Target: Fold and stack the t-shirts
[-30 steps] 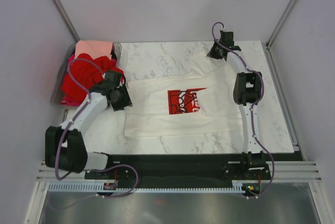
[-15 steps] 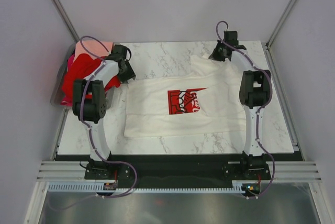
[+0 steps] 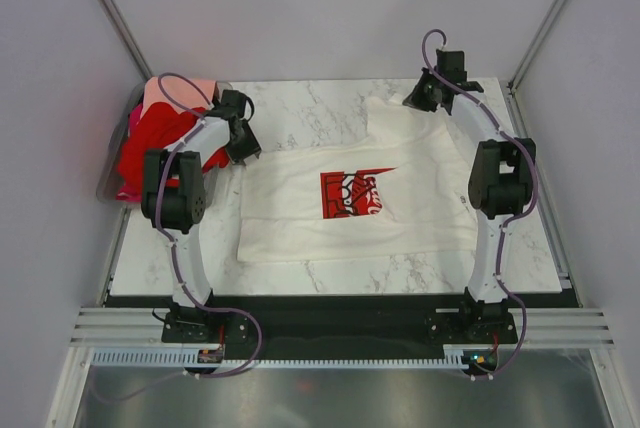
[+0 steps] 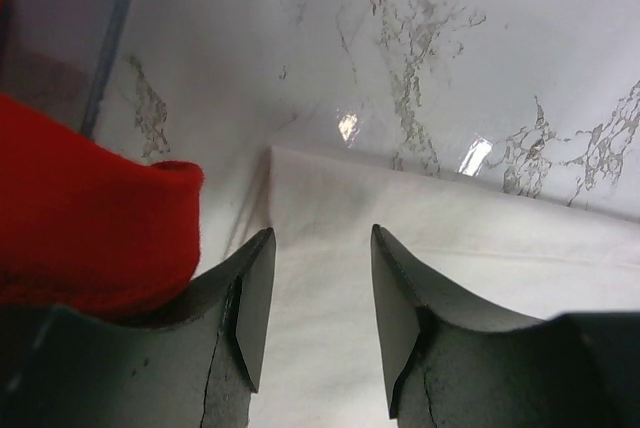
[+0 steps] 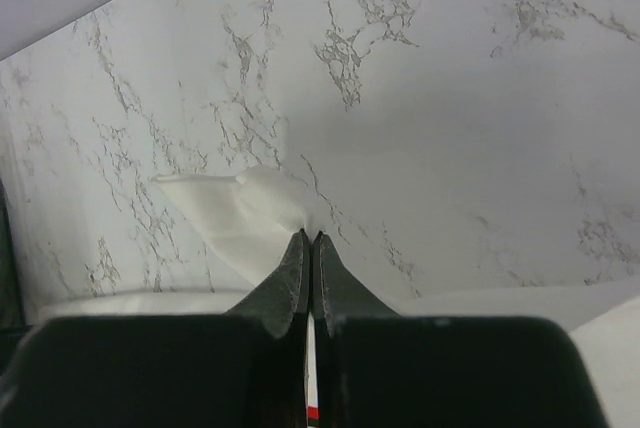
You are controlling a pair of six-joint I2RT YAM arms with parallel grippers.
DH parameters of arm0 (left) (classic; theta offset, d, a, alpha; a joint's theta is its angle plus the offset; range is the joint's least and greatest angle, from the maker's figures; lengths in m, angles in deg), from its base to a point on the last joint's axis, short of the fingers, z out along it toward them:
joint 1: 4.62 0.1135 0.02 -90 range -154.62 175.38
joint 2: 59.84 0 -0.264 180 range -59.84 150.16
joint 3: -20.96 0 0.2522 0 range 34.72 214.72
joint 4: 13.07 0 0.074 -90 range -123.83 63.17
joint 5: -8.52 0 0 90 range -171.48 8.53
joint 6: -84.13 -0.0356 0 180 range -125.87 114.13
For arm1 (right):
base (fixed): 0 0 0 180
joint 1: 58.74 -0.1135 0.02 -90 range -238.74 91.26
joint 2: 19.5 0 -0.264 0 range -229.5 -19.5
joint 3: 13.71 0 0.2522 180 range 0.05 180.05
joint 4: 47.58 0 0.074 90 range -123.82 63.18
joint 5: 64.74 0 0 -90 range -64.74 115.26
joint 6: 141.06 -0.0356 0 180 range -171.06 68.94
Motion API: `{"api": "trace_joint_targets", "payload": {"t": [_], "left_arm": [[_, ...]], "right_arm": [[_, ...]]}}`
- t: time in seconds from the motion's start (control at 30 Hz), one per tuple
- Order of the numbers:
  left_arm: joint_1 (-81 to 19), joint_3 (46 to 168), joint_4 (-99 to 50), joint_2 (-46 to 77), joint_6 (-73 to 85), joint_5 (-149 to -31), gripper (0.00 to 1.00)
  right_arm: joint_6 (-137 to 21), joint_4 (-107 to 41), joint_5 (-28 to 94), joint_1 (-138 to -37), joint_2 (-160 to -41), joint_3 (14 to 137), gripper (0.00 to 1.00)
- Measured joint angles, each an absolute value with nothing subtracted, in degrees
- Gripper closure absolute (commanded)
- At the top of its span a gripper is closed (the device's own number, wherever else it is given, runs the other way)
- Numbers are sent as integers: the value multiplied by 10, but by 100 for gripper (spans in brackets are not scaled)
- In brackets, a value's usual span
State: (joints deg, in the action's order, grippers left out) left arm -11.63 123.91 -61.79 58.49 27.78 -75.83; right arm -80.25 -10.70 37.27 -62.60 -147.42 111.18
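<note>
A cream-white t-shirt [image 3: 350, 203] with a red square print [image 3: 352, 193] lies spread on the marble table. My right gripper [image 3: 420, 100] is shut on the shirt's far right corner; in the right wrist view the cloth [image 5: 245, 210] bunches at the shut fingertips of that gripper [image 5: 309, 236]. My left gripper [image 3: 243, 151] is open over the shirt's far left corner [image 4: 330, 198], with the white cloth between its fingers [image 4: 252, 298]. Red t-shirts [image 3: 150, 148] and a salmon-pink one [image 3: 172, 93] are piled at the far left; a red sleeve [image 4: 90, 218] shows in the left wrist view.
A clear plastic bin [image 3: 112, 183] holds the red and pink shirts at the table's left edge. Grey walls and metal frame posts [image 3: 110, 8] close in the back and sides. The table's front edge [image 3: 330, 294] runs above the arm bases.
My left arm swung from the table's left middle up to the shirt's far left corner. My right gripper rose with the shirt's far right corner, lifting the cloth.
</note>
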Motion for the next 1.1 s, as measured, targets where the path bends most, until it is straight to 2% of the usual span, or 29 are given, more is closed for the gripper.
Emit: {"api": "trace_joint_targets", "payload": {"t": [0.37,0.47,0.53,0.57,0.63,0.67,0.7,1.1], "left_arm": [[-119,1234,-615,586,281,-759,50],[-119,1234,-615,588,282,-758,59],[-119,1234,-616,592,284,-756,69],[-119,1234,-616,594,284,-756,81],[-119,1234,-615,599,285,-756,86],[-118,1235,-614,601,286,-756,93],[-118,1236,-614,602,287,-757,96],[-117,1269,-650,605,287,-771,98]], "right_arm": [[-802,-107,372,-626,-1463,1077,100],[-802,-107,372,-625,-1461,1067,100],[-802,-107,372,-624,-1458,1060,100],[-801,-107,372,-624,-1458,1057,100],[-801,-107,372,-622,-1457,1054,100],[-800,-107,372,-622,-1457,1054,100],[-800,-107,372,-621,-1457,1054,100],[-800,-105,372,-617,-1444,1053,100]]}}
